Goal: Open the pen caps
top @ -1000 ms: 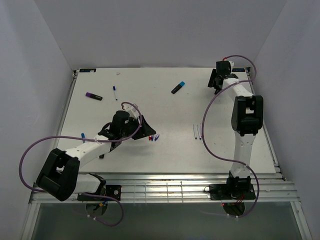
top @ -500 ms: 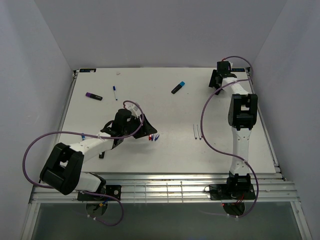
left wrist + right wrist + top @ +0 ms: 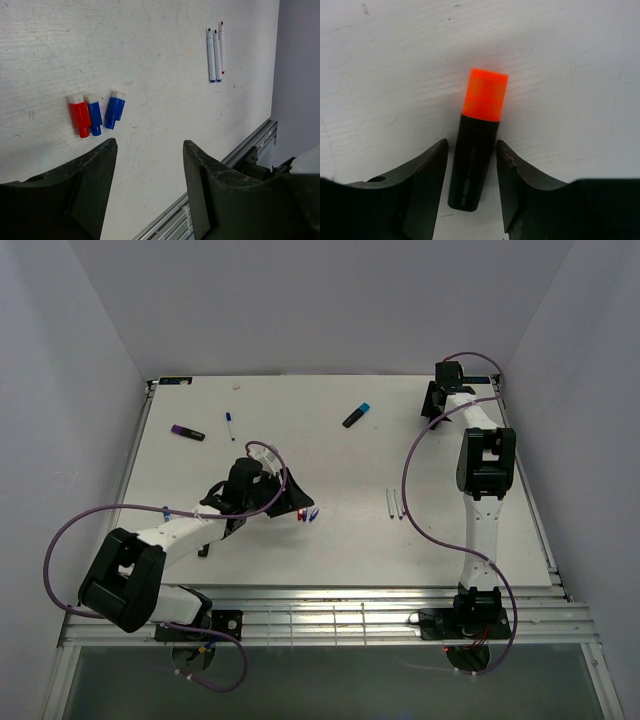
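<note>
In the right wrist view an orange cap [image 3: 485,94] sits on a black highlighter body [image 3: 472,160] lying on the table. My right gripper [image 3: 470,150] is open, with one finger on each side of the body and small gaps showing. In the top view the right gripper [image 3: 432,405] is at the far right of the table. My left gripper [image 3: 150,144] is open and empty, just short of a loose red cap [image 3: 79,116] and two loose blue caps [image 3: 93,115] [image 3: 115,109]. Seen from the top, the left gripper [image 3: 292,498] is beside these caps [image 3: 306,514].
Three thin white pen barrels [image 3: 393,503] lie right of centre. A blue-capped highlighter [image 3: 356,414], a purple-capped highlighter [image 3: 187,432] and a slim blue-capped pen [image 3: 230,425] lie at the back. Another blue-tipped pen [image 3: 166,510] lies by the left arm. The metal rail [image 3: 250,150] runs along the near edge.
My right gripper has moved slightly towards the far right corner. The left arm has shifted a little to the right, then held still.
</note>
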Robot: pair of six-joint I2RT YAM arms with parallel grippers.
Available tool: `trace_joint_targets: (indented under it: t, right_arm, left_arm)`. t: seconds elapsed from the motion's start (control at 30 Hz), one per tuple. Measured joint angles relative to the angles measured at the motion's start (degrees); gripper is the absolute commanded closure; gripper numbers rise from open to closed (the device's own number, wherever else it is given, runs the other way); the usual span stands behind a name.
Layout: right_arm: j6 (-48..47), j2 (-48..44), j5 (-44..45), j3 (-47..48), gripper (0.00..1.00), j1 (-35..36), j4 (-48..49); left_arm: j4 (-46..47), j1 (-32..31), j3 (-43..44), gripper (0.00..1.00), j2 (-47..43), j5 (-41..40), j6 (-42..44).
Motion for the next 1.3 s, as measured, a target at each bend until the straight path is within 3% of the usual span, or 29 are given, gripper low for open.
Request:
trace_joint_targets:
  t: [0.17,0.3,0.43,0.73,1.03,1.3]
  right_arm:
    - [0.11,-0.66,-3.08,-1.27,0.67,-0.63,0.59]
    - [-0.52,-0.98,-8.04,-1.62,0.92,-1.51,0.63]
    - [-0.98,-3.82,-11.15,-6.40,0.92,-2.12,2.38]
    - [1.97,-31.08,-16.28,-40.46,0.92,1.40,6.12]
    - [3.91,-59.60,-19.28,-63.47,0.92,22.82,13.22]
    - [7.74,-69.16,-21.29,-76.78,0.92,33.94,14.38]
  left_arm:
    - [-1.20,0.00,-0.07,0.34,-2.43,-0.26,-0.02]
    - [-2.69,-0.33,-0.09,0.34,-4.59,-1.14,-0.07]
    - [-6.08,-1.03,-0.07,0.34,-6.97,-2.67,-0.11]
    - [-10.99,-3.91,-0.22,0.34,-13.99,-5.86,-2.75]
    - [-11.67,-4.63,-1.03,0.34,-15.72,-6.27,-7.19]
    - [-8.70,-7.30,-0.98,0.34,-15.39,-4.50,-14.67]
